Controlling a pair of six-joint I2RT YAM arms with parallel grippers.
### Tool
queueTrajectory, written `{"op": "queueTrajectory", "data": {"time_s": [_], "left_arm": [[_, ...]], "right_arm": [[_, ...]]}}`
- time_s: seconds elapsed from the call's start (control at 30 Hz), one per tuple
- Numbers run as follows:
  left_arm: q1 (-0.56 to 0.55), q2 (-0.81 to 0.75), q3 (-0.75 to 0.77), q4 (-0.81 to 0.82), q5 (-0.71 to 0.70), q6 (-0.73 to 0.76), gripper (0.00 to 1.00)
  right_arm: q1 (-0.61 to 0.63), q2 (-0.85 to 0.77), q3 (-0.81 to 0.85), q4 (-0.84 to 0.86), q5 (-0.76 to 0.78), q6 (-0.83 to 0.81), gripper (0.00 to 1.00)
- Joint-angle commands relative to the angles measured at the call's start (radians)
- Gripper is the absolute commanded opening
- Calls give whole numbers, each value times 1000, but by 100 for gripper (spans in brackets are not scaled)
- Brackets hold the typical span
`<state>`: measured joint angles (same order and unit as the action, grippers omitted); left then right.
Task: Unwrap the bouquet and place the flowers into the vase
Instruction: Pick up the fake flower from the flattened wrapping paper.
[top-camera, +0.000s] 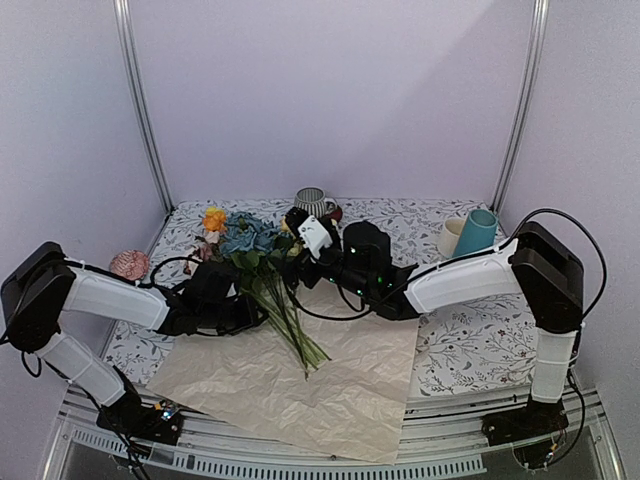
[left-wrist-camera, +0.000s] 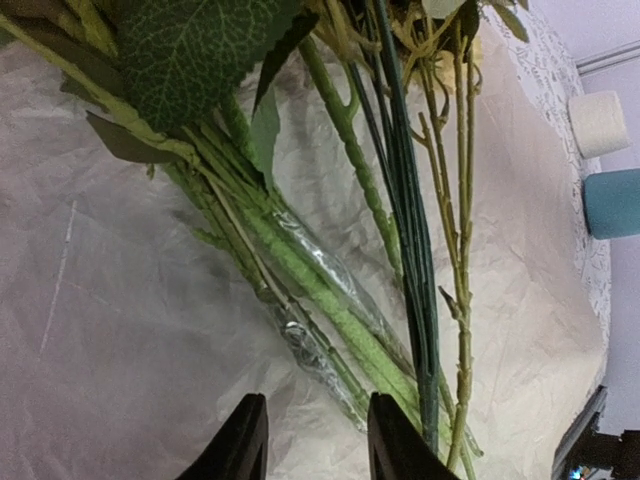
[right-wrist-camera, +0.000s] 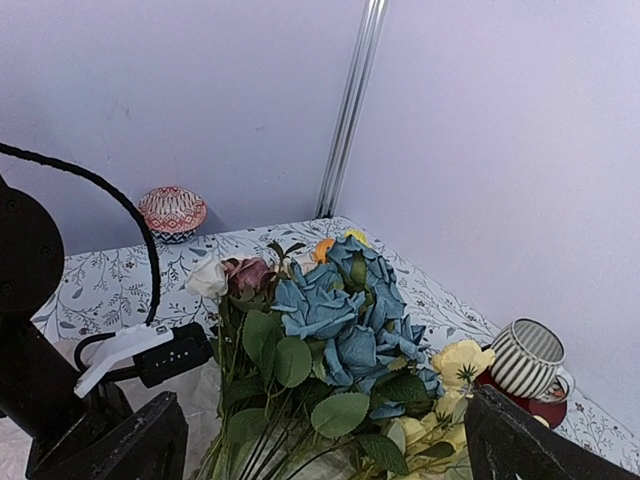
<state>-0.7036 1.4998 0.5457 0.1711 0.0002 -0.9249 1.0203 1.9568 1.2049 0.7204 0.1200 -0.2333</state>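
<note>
Pale lilac walls close in a table covered with a white cloth printed with grey sprigs (top-camera: 480, 340). A crinkled pale beige sheet of paper (top-camera: 330, 390) lies spread flat at the near edge. The long green-stemmed artificial flowers (top-camera: 262, 262) lie across its far left corner. Their blue, yellow, orange and cream heads point to the back wall and their stems fan toward the near side.

The left gripper (left-wrist-camera: 315, 420) hovers low over the paper beside the middle of the stems. Its jaws stand partly apart with bare paper showing in the gap, and nothing is clamped between them. The right gripper (right-wrist-camera: 330, 450) sits at the flower heads with its fingers (right-wrist-camera: 150, 440) spread wide, holding nothing.

The tall teal-blue cylindrical vase (top-camera: 478, 232) stands upright at the back right, well apart from the flowers, just beside a cream mug (top-camera: 450, 238). A grey striped cup (top-camera: 313, 200) stands behind the blooms. A red-patterned round bowl (top-camera: 129, 264) sits by the left wall.
</note>
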Motion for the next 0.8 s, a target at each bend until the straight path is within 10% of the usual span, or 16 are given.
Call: {"op": "queueTrajectory", "data": {"time_s": [0.0,0.77], "left_arm": [[21,7,19,23,3,-9,37],[52,45,39,48,-14,-43,35]], "right_arm": [[-14,50,110,-14,-3,-29,99],[-17,-129,-98,11,-69,53,99]]}}
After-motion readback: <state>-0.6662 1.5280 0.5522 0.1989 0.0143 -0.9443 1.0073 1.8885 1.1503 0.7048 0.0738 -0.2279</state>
